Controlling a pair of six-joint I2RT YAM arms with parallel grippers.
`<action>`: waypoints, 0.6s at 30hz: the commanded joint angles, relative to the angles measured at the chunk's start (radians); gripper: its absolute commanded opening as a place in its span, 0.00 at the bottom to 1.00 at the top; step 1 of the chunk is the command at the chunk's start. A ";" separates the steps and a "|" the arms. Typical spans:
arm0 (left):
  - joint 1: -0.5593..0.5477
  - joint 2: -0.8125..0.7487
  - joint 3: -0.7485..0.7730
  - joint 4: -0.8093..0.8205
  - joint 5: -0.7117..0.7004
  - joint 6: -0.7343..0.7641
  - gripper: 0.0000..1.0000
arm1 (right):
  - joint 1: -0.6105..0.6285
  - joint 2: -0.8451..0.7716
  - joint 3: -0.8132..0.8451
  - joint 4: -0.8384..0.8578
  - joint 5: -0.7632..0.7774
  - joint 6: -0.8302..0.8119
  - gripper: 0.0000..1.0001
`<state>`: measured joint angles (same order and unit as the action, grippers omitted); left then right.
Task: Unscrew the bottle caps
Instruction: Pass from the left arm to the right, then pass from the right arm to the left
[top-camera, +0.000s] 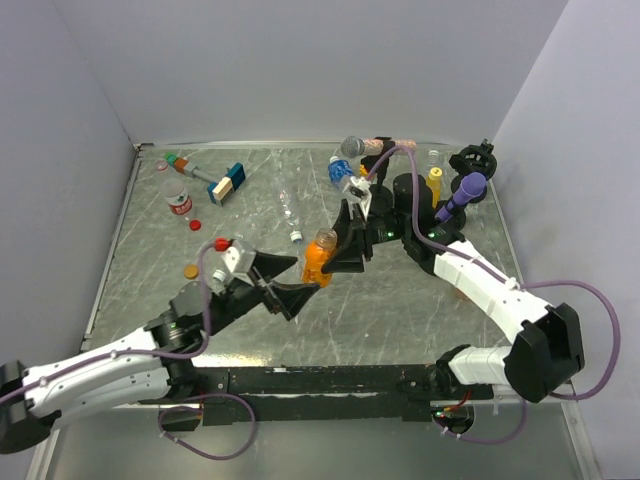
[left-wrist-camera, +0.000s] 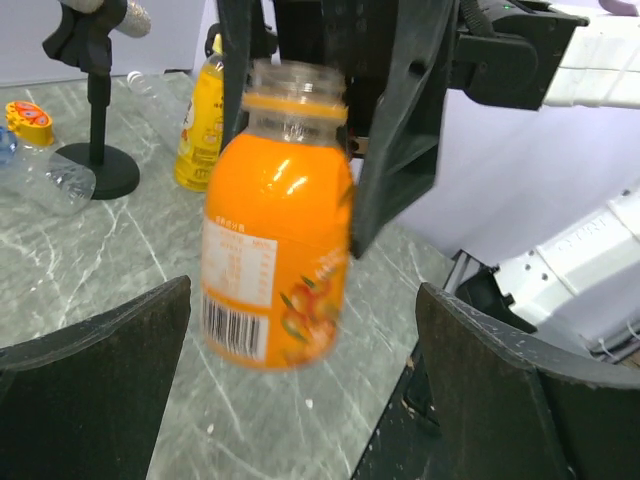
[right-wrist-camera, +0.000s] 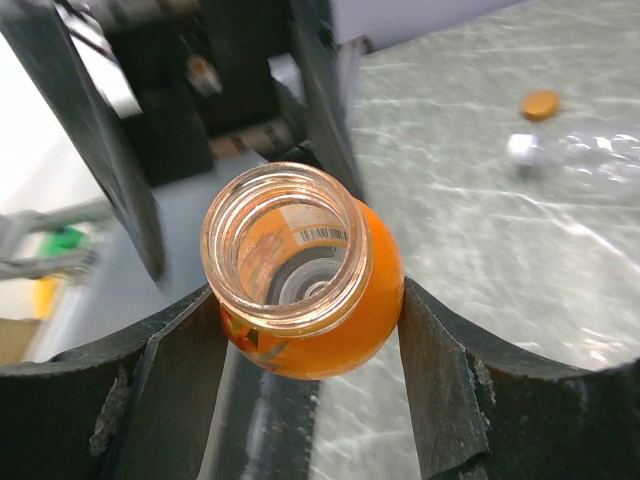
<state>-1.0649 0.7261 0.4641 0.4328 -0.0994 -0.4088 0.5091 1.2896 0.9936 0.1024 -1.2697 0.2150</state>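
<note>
A squat orange bottle (top-camera: 318, 257) hangs tilted above the table's middle with my right gripper (top-camera: 338, 256) shut on its body. Its neck is bare, and the right wrist view looks straight down into the open mouth of the orange bottle (right-wrist-camera: 300, 300), with the right gripper (right-wrist-camera: 305, 335) pressing both sides. My left gripper (top-camera: 293, 281) stands wide open just short of the bottle's base. In the left wrist view the orange bottle (left-wrist-camera: 280, 220) floats between and beyond the spread left gripper (left-wrist-camera: 305, 288), touching neither finger. Loose caps lie on the table: an orange cap (top-camera: 190, 270) and a red cap (top-camera: 195, 224).
A clear bottle with a red label (top-camera: 180, 203) stands at the left. Another clear bottle (top-camera: 290, 214) lies in the middle. A yellow bottle (top-camera: 435, 185), grey microphone (top-camera: 352, 147) and purple microphone (top-camera: 470, 187) crowd the back right. A blue-and-tan block (top-camera: 226, 185) lies at the back left.
</note>
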 joint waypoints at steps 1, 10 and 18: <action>0.000 -0.164 0.053 -0.184 0.007 0.008 0.97 | -0.007 -0.094 0.054 -0.325 0.090 -0.449 0.16; 0.046 0.051 0.350 -0.430 0.137 -0.018 0.97 | -0.006 -0.122 0.022 -0.595 0.119 -0.810 0.16; 0.048 0.211 0.435 -0.402 0.253 0.059 0.98 | -0.007 -0.124 0.013 -0.625 0.106 -0.847 0.16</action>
<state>-1.0195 0.9173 0.8558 0.0425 0.0692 -0.3996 0.5041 1.1767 1.0019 -0.4973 -1.1404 -0.5495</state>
